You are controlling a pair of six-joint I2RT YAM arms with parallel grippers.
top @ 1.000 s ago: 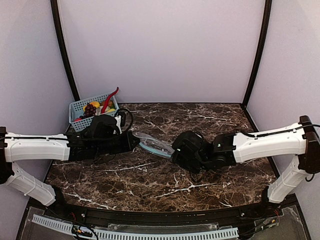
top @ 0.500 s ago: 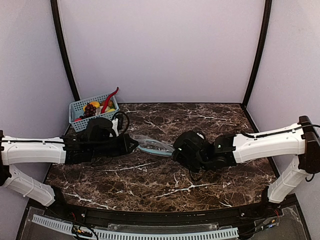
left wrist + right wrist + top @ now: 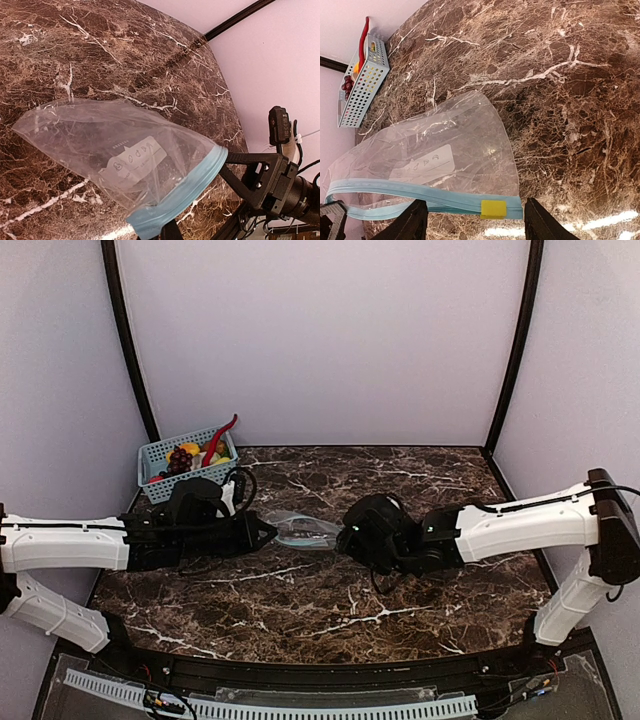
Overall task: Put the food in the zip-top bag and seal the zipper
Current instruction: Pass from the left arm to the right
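The clear zip-top bag (image 3: 302,530) hangs between my two grippers over the marble table; it looks empty, with a white printed label (image 3: 132,157). My left gripper (image 3: 262,533) is shut on one end of the teal zipper strip (image 3: 185,192), low in the left wrist view (image 3: 167,232). My right gripper (image 3: 347,537) is open; in its wrist view (image 3: 477,222) the fingers stand wide apart on either side of the zipper's (image 3: 410,192) other end and its yellow slider (image 3: 493,209). The food (image 3: 185,456), purple grapes (image 3: 346,84) and red and yellow pieces, lies in the blue basket.
The blue mesh basket (image 3: 160,472) stands at the far left corner of the table (image 3: 420,480), with a long red piece (image 3: 222,435) sticking up from it. It also shows in the right wrist view (image 3: 362,82). Black frame posts (image 3: 125,340) run up both back corners.
My right gripper has moved left toward the bag's zipper end. My left gripper has drawn slightly toward the near side with the bag, which now looks shorter and bunched.
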